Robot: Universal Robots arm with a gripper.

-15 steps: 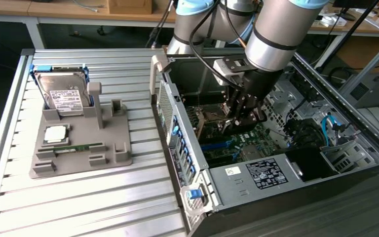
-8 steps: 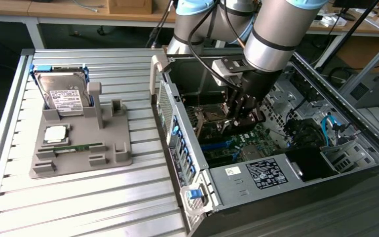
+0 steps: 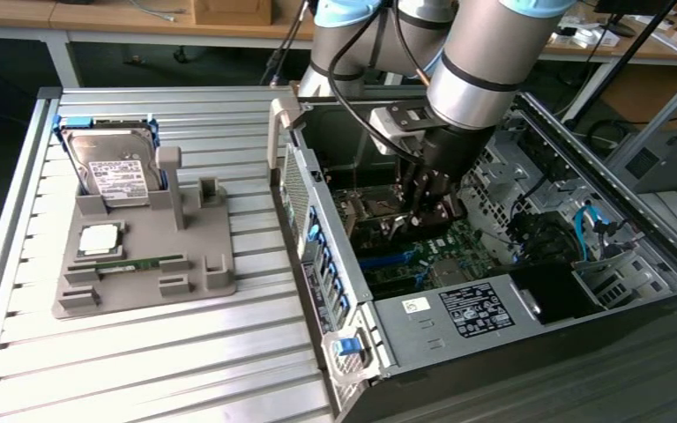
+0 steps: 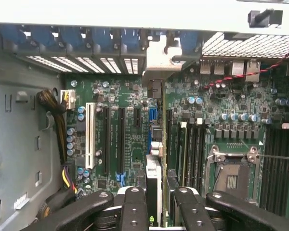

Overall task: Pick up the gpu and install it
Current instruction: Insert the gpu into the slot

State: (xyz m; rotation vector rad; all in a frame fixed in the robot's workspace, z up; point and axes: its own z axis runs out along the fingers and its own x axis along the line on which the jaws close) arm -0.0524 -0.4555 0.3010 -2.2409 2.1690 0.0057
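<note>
- Exterior view: arm reaches down into the open computer case (image 3: pixel 621 291). Gripper (image 3: pixel 423 211) low over the motherboard (image 3: pixel 415 260), fingers closed on the gpu (image 3: pixel 439 216), which shows as a dark card between them.
- On the slatted surface (image 3: pixel 138 352) toward the exterior view's left, a grey holder tray (image 3: pixel 204 282) carries the hard drive (image 3: pixel 115 172), a CPU chip (image 3: pixel 100 238) and a memory stick (image 3: pixel 138 264).
- Wrist view: fingers (image 4: pixel 135 207) clamp the gpu (image 4: pixel 156 144) edge-on; its bracket end (image 4: pixel 160 62) sits at the rear slot openings, the card running along an expansion slot (image 4: pixel 168 130).
- Judgement: pick-up done; card aligned over, or partly in, the slot. Full seating cannot be confirmed; release not yet done.
</note>
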